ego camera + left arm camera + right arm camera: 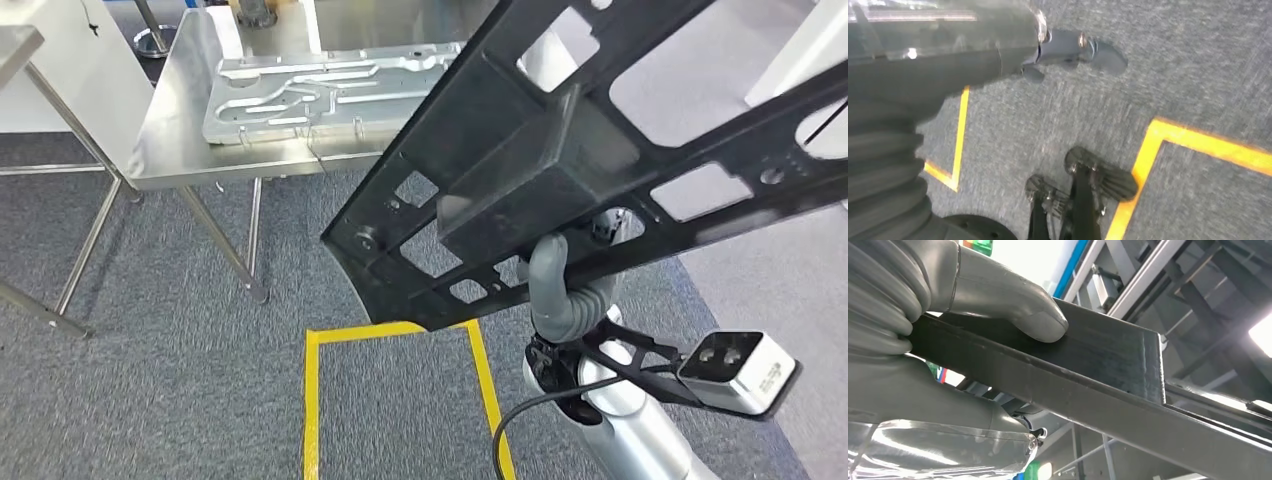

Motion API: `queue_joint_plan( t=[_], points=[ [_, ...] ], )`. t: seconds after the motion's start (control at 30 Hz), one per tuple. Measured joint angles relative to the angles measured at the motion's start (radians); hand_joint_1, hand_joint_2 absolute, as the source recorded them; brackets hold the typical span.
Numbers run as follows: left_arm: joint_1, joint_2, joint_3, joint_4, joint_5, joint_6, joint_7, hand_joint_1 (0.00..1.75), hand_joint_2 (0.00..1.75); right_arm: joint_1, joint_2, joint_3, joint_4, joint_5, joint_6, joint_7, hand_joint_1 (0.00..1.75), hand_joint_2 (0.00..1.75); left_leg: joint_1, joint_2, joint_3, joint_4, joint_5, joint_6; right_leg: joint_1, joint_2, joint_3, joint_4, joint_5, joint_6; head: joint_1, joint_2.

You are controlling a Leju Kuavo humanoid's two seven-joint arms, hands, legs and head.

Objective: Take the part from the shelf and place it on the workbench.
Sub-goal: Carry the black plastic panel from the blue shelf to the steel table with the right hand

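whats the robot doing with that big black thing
The robot's right hand grips a large black frame part by its lower edge and holds it tilted in the air. A steel workbench stands ahead to the left with a silver metal plate on it. The left hand hangs above the carpet, holding nothing.

The head view looks forward and down from high on the body, past the large black openwork frame part [600,160] to the steel workbench [170,140] beyond. The right wrist view sits close under that same part [1088,370], facing upward. The left wrist view faces the grey carpet [1198,60].
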Motion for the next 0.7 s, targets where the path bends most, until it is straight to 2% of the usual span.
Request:
queue_joint_plan(
  t=[0.03,0.1,0.13,0.17,0.2,0.23,0.27,0.3,0.33,0.43,0.5,0.6,0.63,0.67,0.7],
  points=[
    [-0.001,0.000,0.000,0.000,0.000,0.001,0.000,0.00,1.75,0.000,-0.003,0.000,0.001,-0.001,0.000,-0.001,1.75,1.75,0.000,0.000,0.011,-0.003,-0.008,0.002,-0.002,-0.001,-0.042,0.059,-0.019,0.005,0.000,0.000],
    [-0.001,0.000,0.000,0.000,0.000,0.002,0.000,0.00,1.75,0.003,-0.008,0.000,0.002,-0.001,0.001,-0.002,1.75,1.75,0.000,-0.002,0.031,-0.005,-0.026,0.003,-0.008,-0.002,-0.122,0.142,-0.081,0.014,0.000,0.000],
    [0.000,0.000,0.000,0.000,0.000,0.002,0.000,0.00,1.75,0.004,-0.010,0.000,0.003,-0.001,0.002,-0.002,1.75,1.75,0.000,-0.002,0.043,-0.005,-0.036,0.002,-0.010,-0.003,-0.145,0.148,-0.098,0.017,0.000,0.000],
    [0.000,0.000,0.000,0.000,0.000,0.002,0.000,0.00,1.75,0.005,-0.012,0.001,0.004,-0.001,0.002,-0.002,1.75,1.75,0.001,-0.003,0.057,-0.005,-0.047,0.000,-0.012,-0.004,-0.153,0.125,-0.091,0.019,0.000,0.000],
    [0.000,-0.001,0.000,0.000,0.000,0.002,0.000,0.00,1.75,0.006,-0.014,0.001,0.004,-0.001,0.002,-0.003,1.75,1.75,0.002,-0.003,0.072,-0.005,-0.057,-0.002,-0.014,-0.006,-0.147,0.074,-0.056,0.020,0.000,0.000],
    [0.000,-0.001,0.000,0.000,0.000,0.002,0.000,0.00,1.75,0.006,-0.015,0.001,0.005,-0.001,0.002,-0.003,1.75,1.75,0.002,-0.004,0.085,-0.005,-0.069,-0.005,-0.015,-0.010,-0.134,0.007,0.002,0.019,0.000,0.000],
    [-0.001,-0.002,0.000,0.000,0.000,0.002,0.000,0.00,1.75,0.006,-0.017,0.001,0.006,-0.001,0.002,-0.003,1.75,1.75,0.002,-0.004,0.098,-0.004,-0.081,-0.010,-0.014,-0.015,-0.120,-0.053,0.056,0.015,0.000,0.000],
    [-0.002,-0.002,0.000,0.000,0.000,0.002,0.000,0.00,1.75,0.007,-0.018,0.001,0.007,-0.001,0.002,-0.003,1.75,1.75,0.001,-0.004,0.108,-0.004,-0.092,-0.016,-0.012,-0.019,-0.108,-0.095,0.093,0.008,0.000,0.000],
    [-0.002,-0.002,0.000,0.000,0.000,0.002,0.000,0.00,1.75,0.007,-0.019,0.002,0.007,-0.001,0.002,-0.003,1.75,1.75,0.000,-0.004,0.117,-0.004,-0.099,-0.023,-0.009,-0.021,-0.102,-0.116,0.113,-0.001,0.000,0.000],
    [-0.005,-0.002,0.000,0.000,0.000,0.003,0.001,0.00,1.75,0.006,-0.021,0.003,0.008,-0.001,0.001,-0.004,1.75,1.75,0.000,-0.002,0.132,0.013,-0.106,-0.044,-0.008,-0.016,-0.079,-0.123,0.107,-0.029,0.000,0.000],
    [-0.008,-0.002,0.000,0.000,0.000,0.003,0.001,0.00,1.75,0.004,-0.021,0.003,0.008,-0.002,0.003,-0.006,1.75,1.75,0.003,-0.001,0.104,0.079,-0.127,-0.052,-0.009,-0.014,-0.059,-0.126,0.099,-0.041,0.000,0.000],
    [-0.009,-0.003,0.000,0.000,0.000,0.004,-0.001,0.00,1.75,0.010,-0.022,0.004,0.010,-0.006,0.009,-0.010,1.75,1.75,0.005,0.000,-0.014,0.255,-0.197,-0.058,-0.004,-0.013,-0.042,-0.126,0.079,-0.050,0.000,0.000],
    [-0.007,-0.003,0.000,0.000,0.001,0.005,-0.002,0.00,1.75,0.014,-0.022,0.004,0.011,-0.006,0.010,-0.012,1.75,1.75,0.005,0.000,-0.044,0.283,-0.205,-0.058,-0.002,-0.011,-0.035,-0.126,0.072,-0.051,0.000,0.000],
    [-0.005,-0.003,0.000,0.000,0.001,0.006,-0.002,0.00,1.75,0.018,-0.022,0.004,0.013,-0.007,0.010,-0.013,1.75,1.75,0.004,0.000,-0.058,0.275,-0.193,-0.054,0.001,-0.010,-0.026,-0.126,0.065,-0.052,0.000,0.000],
    [-0.002,-0.004,0.000,0.000,0.003,0.006,-0.003,0.00,1.75,0.024,-0.023,0.004,0.013,-0.005,0.009,-0.014,1.75,1.75,0.002,-0.001,-0.054,0.232,-0.158,-0.048,0.003,-0.008,-0.015,-0.126,0.056,-0.052,0.000,0.000]
  ],
)
